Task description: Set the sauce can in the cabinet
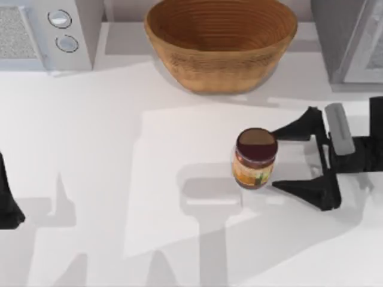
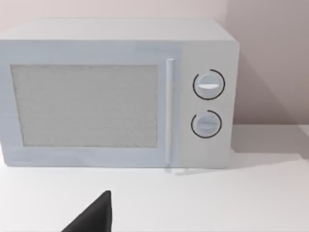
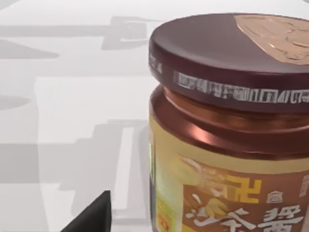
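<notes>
The sauce can [image 1: 255,159] stands upright on the white table, right of centre, with a dark maroon lid and orange-yellow label. My right gripper [image 1: 280,159] reaches in from the right, open, its two black fingers [image 1: 296,127] spread just beside the can's right side, apart from it. Up close in the right wrist view, the sauce can [image 3: 231,125] looms large, with one fingertip [image 3: 94,215] at the picture's edge. The grey cabinet [image 1: 347,39] stands at the back right corner. My left arm [image 1: 7,197] is parked at the table's left edge; its fingertip [image 2: 94,215] shows in the left wrist view.
A woven brown basket [image 1: 220,42] sits at the back centre, behind the can. A pale microwave with two round knobs [image 1: 51,33] stands at the back left and faces the left wrist camera [image 2: 116,94]. White table surface [image 1: 119,197] lies open in front.
</notes>
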### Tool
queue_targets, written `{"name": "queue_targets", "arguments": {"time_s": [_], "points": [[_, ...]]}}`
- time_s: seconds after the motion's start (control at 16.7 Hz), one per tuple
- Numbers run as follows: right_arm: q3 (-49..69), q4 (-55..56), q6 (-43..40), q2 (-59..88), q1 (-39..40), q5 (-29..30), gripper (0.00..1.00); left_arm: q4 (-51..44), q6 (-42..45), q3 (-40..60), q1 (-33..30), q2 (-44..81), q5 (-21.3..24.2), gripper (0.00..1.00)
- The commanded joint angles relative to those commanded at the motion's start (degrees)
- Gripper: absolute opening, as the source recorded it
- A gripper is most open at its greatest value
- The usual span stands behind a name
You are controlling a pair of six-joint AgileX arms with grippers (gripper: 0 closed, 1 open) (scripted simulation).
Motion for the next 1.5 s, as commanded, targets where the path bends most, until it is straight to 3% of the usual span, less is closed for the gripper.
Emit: {"name": "queue_targets", "arguments": {"time_s": [0.6, 1.02, 1.5], "points": [[-0.3, 26.9, 21.5, 5.4, 7.4, 6.3, 1.00, 0.0, 0.0, 0.0, 0.0, 0.0, 0.0, 1.00], [-0.6, 30.1, 24.2, 5.7, 9.1, 7.9, 1.00, 0.0, 0.0, 0.0, 0.0, 0.0, 0.0, 1.00], [-0.6, 30.1, 24.2, 5.7, 9.1, 7.9, 0.40, 0.0, 0.0, 0.0, 0.0, 0.0, 0.0, 1.00]]}}
